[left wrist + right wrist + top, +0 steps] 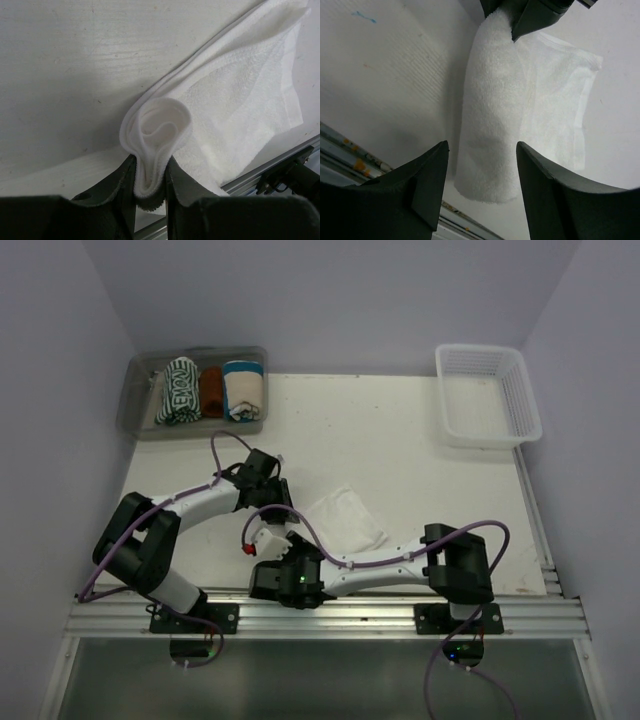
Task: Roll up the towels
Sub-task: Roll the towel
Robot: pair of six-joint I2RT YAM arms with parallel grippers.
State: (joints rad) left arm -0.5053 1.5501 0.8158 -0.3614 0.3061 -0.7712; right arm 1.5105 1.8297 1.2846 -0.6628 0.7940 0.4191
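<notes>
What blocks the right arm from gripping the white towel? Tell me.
Nothing visible, so probably yes: the right fingers stand open, the free end of the towel between them. The left fingers pinch its other end.

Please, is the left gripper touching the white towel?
Touching: the left wrist view shows the left gripper pinching the rolled end of the white towel.

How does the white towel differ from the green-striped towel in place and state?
The white towel lies on the table, only partly rolled, one end pinched by the left hand; the green-striped towel sits fully rolled in the clear bin, untouched. Both are soft cloth.
</notes>
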